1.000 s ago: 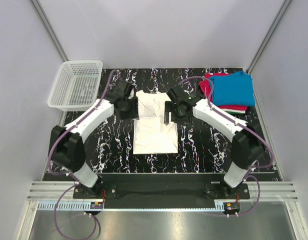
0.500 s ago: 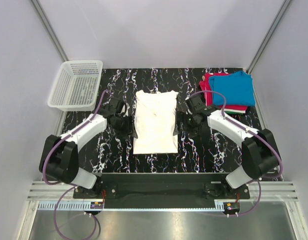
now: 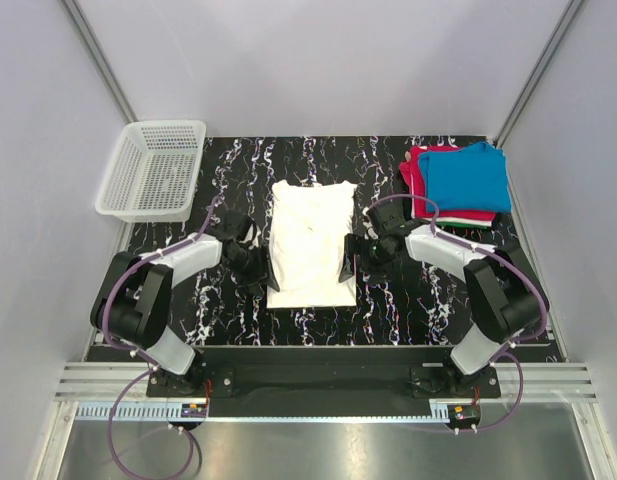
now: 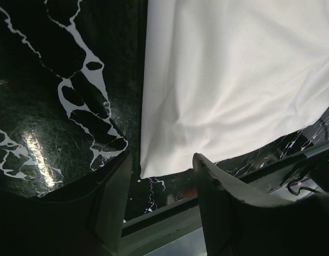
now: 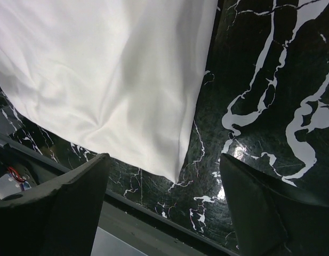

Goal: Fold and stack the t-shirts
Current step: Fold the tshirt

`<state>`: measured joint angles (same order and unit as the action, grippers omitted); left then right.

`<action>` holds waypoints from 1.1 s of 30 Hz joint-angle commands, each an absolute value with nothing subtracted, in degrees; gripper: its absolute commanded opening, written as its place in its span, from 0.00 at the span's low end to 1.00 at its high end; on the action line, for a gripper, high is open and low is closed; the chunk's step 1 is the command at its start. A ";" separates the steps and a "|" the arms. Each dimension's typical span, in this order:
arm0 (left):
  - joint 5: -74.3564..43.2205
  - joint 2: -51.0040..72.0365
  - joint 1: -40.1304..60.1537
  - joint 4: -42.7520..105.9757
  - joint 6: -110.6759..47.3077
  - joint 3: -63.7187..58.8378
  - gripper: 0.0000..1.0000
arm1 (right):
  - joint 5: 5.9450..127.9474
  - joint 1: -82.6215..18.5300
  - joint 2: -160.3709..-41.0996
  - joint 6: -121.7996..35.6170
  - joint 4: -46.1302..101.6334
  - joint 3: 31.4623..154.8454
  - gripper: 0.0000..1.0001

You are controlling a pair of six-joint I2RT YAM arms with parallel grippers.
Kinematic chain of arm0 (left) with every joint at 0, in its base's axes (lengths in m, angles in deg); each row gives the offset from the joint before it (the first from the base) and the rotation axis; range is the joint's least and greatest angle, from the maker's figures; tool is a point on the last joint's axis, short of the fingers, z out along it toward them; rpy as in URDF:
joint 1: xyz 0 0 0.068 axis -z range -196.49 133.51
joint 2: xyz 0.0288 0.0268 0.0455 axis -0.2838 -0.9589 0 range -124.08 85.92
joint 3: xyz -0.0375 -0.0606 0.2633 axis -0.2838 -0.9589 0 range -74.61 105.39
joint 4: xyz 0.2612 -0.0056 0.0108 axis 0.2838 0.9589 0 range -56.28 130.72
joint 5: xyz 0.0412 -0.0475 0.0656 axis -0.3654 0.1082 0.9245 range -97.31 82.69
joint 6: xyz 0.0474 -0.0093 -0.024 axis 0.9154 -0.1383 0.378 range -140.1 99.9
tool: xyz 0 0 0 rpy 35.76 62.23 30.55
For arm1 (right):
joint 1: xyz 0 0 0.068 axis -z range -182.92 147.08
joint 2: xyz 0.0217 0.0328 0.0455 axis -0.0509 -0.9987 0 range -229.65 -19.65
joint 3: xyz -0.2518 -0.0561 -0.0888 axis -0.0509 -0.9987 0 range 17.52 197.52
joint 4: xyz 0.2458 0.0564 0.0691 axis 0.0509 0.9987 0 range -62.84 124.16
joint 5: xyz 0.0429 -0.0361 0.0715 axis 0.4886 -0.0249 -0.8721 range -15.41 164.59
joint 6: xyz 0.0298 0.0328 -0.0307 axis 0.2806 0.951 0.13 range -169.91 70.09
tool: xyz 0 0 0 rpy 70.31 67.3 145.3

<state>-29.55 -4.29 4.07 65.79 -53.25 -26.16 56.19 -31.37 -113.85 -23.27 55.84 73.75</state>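
Observation:
A white t-shirt (image 3: 310, 243) lies folded into a long rectangle in the middle of the black marble table (image 3: 408, 300). Its near left corner (image 4: 145, 172) shows in the left wrist view, its near right corner (image 5: 175, 176) in the right wrist view. My left gripper (image 3: 256, 272) stands open beside the shirt's left edge, near that corner, holding nothing (image 4: 161, 165). My right gripper (image 3: 350, 262) stands wide open beside the shirt's right edge, empty too (image 5: 164, 165). A blue t-shirt (image 3: 469, 177) lies folded on a red one (image 3: 416, 170) at the back right.
A white mesh basket (image 3: 153, 170) stands at the back left corner. The table's near edge and a metal rail (image 3: 318, 385) run below the arm bases. Grey walls close in the sides and back.
Both arms came down from above the shirt's middle toward its near corners. The shirt now lies flat in one long rectangle. Both grippers widened slightly.

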 commanded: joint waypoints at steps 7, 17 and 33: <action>-27.79 -3.99 3.55 65.18 -54.65 -26.89 0.55 | 52.26 -31.57 -115.19 -24.07 50.19 70.78 0.91; -26.29 -6.10 3.46 64.22 -54.12 -28.02 0.54 | 49.80 -31.57 -117.39 -23.80 45.97 67.79 0.91; -23.92 -8.83 3.46 65.00 -52.19 -28.82 0.54 | 52.52 -31.57 -119.33 -23.28 45.61 64.01 0.89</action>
<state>-28.54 -5.45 3.37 65.53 -54.65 -27.21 43.10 -31.30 -116.69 -20.96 39.89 66.99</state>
